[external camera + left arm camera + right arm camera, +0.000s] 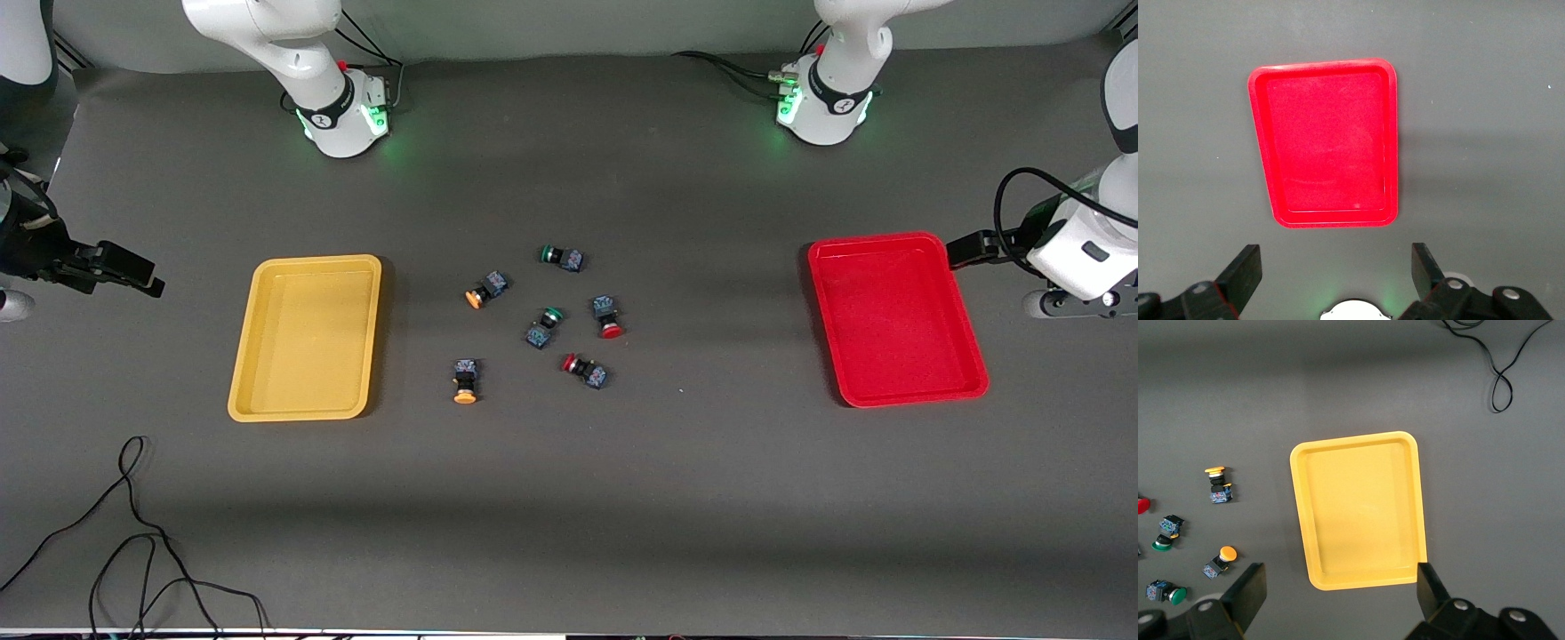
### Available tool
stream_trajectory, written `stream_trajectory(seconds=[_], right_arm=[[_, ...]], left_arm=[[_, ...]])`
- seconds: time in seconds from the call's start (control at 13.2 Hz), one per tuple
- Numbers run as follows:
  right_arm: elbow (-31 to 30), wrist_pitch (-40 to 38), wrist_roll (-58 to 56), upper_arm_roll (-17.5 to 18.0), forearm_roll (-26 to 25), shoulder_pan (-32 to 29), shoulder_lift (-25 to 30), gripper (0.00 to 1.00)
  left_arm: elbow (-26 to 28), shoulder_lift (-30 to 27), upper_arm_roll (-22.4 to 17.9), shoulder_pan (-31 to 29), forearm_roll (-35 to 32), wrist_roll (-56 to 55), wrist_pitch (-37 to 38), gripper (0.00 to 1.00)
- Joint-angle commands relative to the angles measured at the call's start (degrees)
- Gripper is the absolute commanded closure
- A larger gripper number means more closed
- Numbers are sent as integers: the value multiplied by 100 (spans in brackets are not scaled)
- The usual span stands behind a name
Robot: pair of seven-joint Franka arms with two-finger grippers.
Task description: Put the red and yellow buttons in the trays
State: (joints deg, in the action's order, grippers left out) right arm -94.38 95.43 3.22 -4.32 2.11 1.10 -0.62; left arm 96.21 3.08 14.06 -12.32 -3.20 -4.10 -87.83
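Note:
Two yellow-capped buttons (484,291) (465,380) and two red-capped buttons (608,317) (584,368) lie loose mid-table between the trays. The yellow tray (242,373) is empty, toward the right arm's end. The red tray (822,302) is empty, toward the left arm's end. My right gripper (133,271) is open and empty, over bare table at the right arm's end beside the yellow tray (1298,493). My left gripper (969,249) is open and empty, over bare table beside the red tray (1258,133). The right wrist view shows the yellow-capped buttons (1218,483) (1220,560).
Two green-capped buttons (562,257) (544,327) lie among the red and yellow ones. A loose black cable (133,533) lies on the table nearer to the front camera than the yellow tray. The arm bases (342,116) (822,107) stand at the table's edge.

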Motion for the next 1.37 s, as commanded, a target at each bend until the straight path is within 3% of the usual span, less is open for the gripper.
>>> stream_trajectory(seconds=[0.0,0.3,0.61,0.91,1.14,1.29], right_arm=[[7,-68,-94,45,-115,-31,71,0],[69,-68,-111,45,-115,-31,-8,0],[-316,19,264,45,-106,494,53,0],[-974,369,2326,45,-106,1390,220,0],[-2055,1282,4433,54,-36,2383,615,0],[-2207,1635,5963,54,-27,3138,511,0]], left_arm=[[-40,-27,-18,2,39,111,90,0],[-40,-36,-18,37,38,102,186,0],[-40,-53,53,386,56,-29,283,0],[-32,34,70,1239,230,-1574,13,0],[3,709,70,1626,636,-2092,-865,0],[-75,1219,70,2004,767,-3283,-1332,0]])
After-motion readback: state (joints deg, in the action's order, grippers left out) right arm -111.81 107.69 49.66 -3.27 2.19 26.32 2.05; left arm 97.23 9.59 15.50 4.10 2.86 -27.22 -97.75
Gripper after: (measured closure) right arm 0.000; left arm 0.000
